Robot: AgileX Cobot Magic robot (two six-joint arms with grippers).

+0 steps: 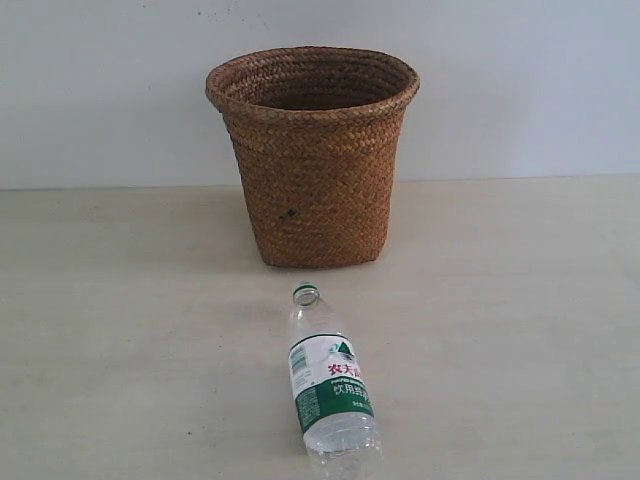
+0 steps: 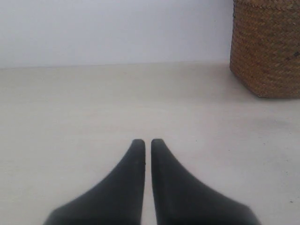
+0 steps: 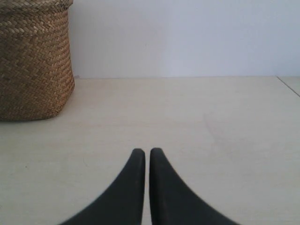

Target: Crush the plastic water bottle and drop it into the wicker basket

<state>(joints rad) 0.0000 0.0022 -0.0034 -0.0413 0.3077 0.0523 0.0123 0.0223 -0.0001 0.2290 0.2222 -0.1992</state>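
1. The plastic water bottle (image 1: pixel 333 385) is lying on its side on the pale surface (image 1: pixel 120 330), close to the middle of the near edge. Its green-ringed neck is pointing toward the wicker basket (image 1: pixel 313 160).
2. The basket is standing upright toward the far edge, in front of the white wall (image 1: pixel 520 80). It is near the bottle's neck but not touching it.
3. The left fingers (image 2: pixel 131 183) are pressing almost together, with only a thin slit between the tips, and are holding nothing. Bare surface is lying beneath and ahead of them.
4. The right fingers (image 3: pixel 131 187) are closing in the same way, tips nearly meeting and gripping nothing.
5. No picture is showing the bottle and either pair of fingers together. How far each pair is sitting from the bottle cannot be told, only that neither is touching it.
6. The bottle's base is running down to the lower border of the exterior view, so its very end is hard to make out.
7. Both wrist views are cutting the basket off, each showing just part of its woven wall and none of its inside.
8. Only the exterior view is showing the bottle and the whole of the basket's flared rim.
9. Only the wrist views are showing the fingers, and the right wrist view is also catching a far corner of the surface.
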